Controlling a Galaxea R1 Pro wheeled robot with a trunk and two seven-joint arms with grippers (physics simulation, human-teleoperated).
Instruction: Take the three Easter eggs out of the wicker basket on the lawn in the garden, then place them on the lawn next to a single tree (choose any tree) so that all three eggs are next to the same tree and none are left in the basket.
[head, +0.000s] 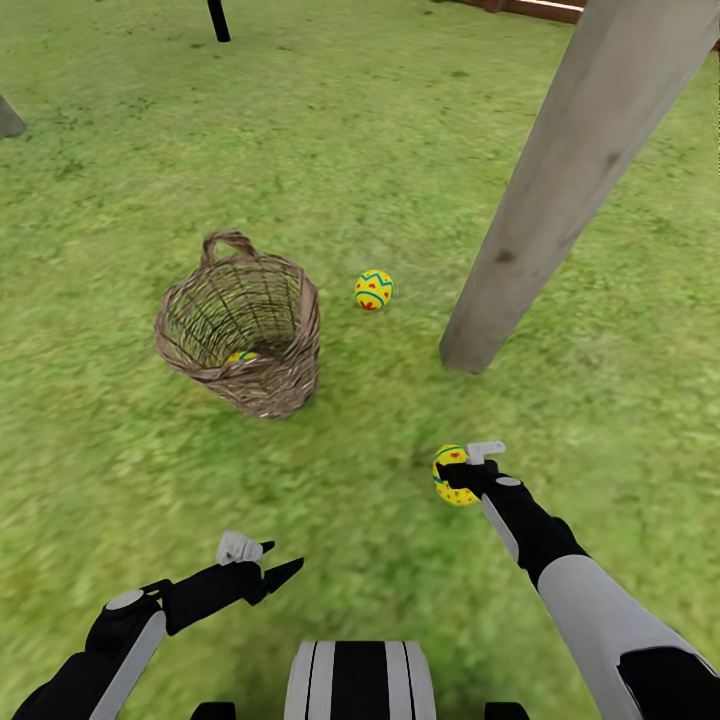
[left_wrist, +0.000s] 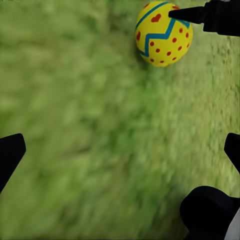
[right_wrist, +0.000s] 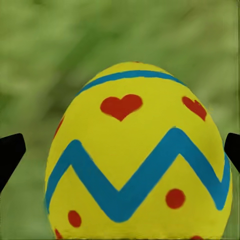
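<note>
One Easter egg (head: 374, 290) already lies on the lawn (head: 400, 130) beside the tree trunk (head: 560, 190), which marks this tree as the chosen drop site. The right gripper (head: 462, 472) is open above a second egg (head: 450, 474), which lies on the grass on the near side of the trunk. A third egg (head: 241, 357) remains inside the wicker basket (head: 243, 325), well apart from the trunk. The left gripper (head: 258, 565) hangs empty, fingers spread wide.
</note>
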